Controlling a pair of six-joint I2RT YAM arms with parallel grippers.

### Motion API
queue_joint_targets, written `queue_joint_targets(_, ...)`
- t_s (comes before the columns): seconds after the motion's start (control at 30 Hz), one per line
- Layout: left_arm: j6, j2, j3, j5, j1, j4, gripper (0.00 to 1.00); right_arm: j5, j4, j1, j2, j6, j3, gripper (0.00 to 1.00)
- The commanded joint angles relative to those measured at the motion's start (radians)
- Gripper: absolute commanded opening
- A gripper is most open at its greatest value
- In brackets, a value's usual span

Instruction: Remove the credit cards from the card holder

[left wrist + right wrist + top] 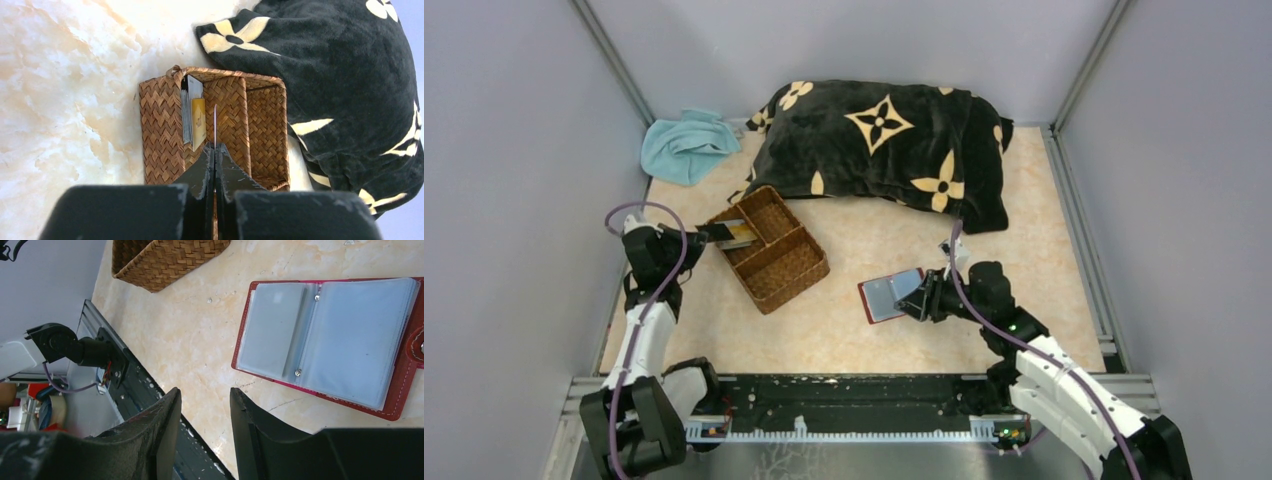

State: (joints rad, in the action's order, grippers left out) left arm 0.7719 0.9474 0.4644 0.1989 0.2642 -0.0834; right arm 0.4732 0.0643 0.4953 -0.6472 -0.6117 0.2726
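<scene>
Pinching one card (215, 125) edge-on in the left tool (215, 146), hovering over the wicker basket (160, 130) mid-frame, likely to drop it beside the cards (195, 120) already inside. Centre-right in the top view, red card holder (892, 295) open flat on the bench (854, 240), right tool (205, 395) spread beside it, gripping nothing. Only via the right wrist view: clear sleeves (350, 330), seemingly empty.

Lab cell: grey panel walls (514, 150)
</scene>
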Motion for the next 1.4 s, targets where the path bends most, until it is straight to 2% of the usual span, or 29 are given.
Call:
queue_joint_targets(0.0, 0.036, 0.03, -0.017, -0.027, 0.004, -0.095, 0.0, 0.017, -0.072, 0.003, -0.013, 0.013, 0.002, 0.41)
queue_joint_targets(0.37, 0.051, 0.119, -0.039, -0.008, 0.003, -0.161, 0.0, 0.017, -0.084, 0.003, -0.026, 0.019, -0.004, 0.41)
queue_joint_targets(0.73, 0.046, 0.111, -0.05, -0.03, 0.0, -0.196, 0.0, 0.02, -0.09, 0.003, -0.034, 0.022, -0.01, 0.41)
queue_joint_targets(0.87, 0.043, 0.122, -0.049, -0.009, -0.007, -0.221, 0.16, 0.02, -0.093, 0.003, -0.033, 0.021, -0.013, 0.41)
queue_joint_targets(1.0, 0.035, 0.115, -0.049, -0.003, -0.017, -0.235, 0.22, 0.023, -0.095, 0.003, -0.032, 0.018, -0.016, 0.41)
queue_joint_targets(1.07, 0.028, 0.11, -0.046, 0.006, -0.021, -0.238, 0.3, 0.023, -0.095, 0.003, -0.03, 0.017, -0.02, 0.41)
queue_joint_targets(1.37, 0.007, 0.012, -0.026, -0.033, -0.031, -0.146, 0.33, 0.027, -0.105, 0.003, -0.018, 0.001, -0.028, 0.41)
